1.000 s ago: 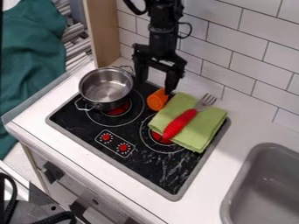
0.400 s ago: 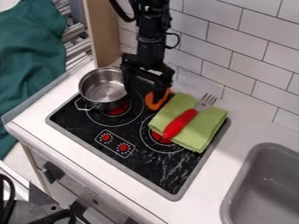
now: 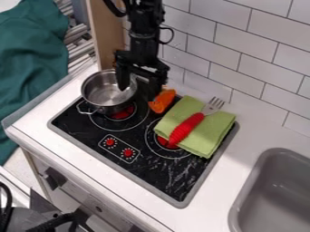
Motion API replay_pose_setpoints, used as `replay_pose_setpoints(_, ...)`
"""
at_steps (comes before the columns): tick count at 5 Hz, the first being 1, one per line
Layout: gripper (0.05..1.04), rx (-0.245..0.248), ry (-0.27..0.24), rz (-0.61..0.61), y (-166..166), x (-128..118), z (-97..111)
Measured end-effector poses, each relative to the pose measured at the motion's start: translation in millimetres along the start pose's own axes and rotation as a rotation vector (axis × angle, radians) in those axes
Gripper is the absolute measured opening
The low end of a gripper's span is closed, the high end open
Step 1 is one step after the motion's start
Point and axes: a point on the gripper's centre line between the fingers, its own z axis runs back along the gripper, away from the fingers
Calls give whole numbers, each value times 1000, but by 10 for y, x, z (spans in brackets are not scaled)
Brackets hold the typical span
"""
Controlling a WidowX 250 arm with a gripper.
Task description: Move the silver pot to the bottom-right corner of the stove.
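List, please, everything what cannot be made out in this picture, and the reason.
All in the camera view:
- part of the silver pot's rim: behind the jaws
- what the orange thing is: partly behind a jaw
- part of a burner: under the green towel
- sink's far right: cut by the edge

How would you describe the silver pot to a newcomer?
Find the black stove, then its end farthest from the grey sink. The pot there is round and shiny, with a loop handle; unlike the red-handled fork, it stands off the green towel.
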Motion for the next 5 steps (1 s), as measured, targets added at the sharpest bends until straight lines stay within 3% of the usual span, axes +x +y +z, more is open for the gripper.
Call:
replay_pose_setpoints(1,1001,-3,-42,31,91,-17,111)
replay_pose_setpoints(2,1001,-36,-54,28,120,-2,32)
replay_pose_setpoints(3,1001,-61,-28,30,107,-58,-239)
replay_pose_setpoints(4,964,-62,-29,35,96,-53,-325)
replay_pose_setpoints(5,681,-51,-47,36,98,-62,-367)
